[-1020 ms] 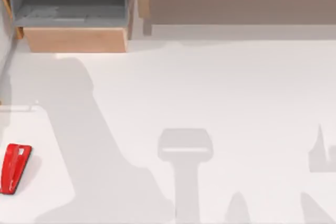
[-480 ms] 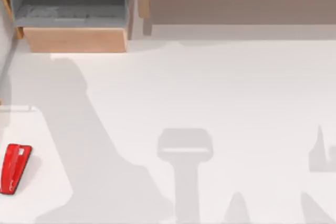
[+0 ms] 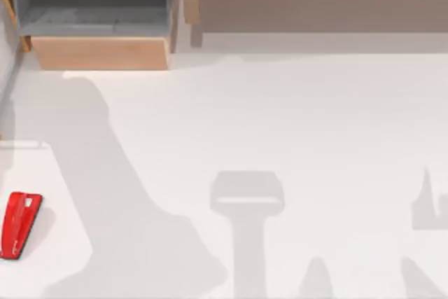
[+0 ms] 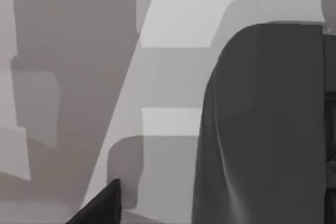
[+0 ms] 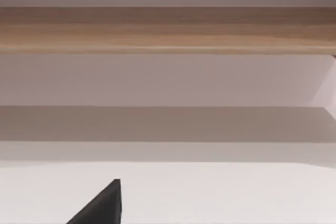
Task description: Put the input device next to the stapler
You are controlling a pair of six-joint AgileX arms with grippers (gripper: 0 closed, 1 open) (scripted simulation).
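One target fixed: stapler (image 3: 19,225) at desk (image 3: 280,117) left edge. Input device (image 4: 262,129) close under our left wrist camera; jaws' state unreadable. We approach slow, device right of centre.

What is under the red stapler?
The stapler lies flat on the white table, at the top view's left edge. Its own body covers the spot right beneath it, so nothing more can be seen there.

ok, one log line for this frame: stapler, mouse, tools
stapler: flat on table, left edge, untouched | mouse: dark grey, close to left wrist camera | tools: state unreadable
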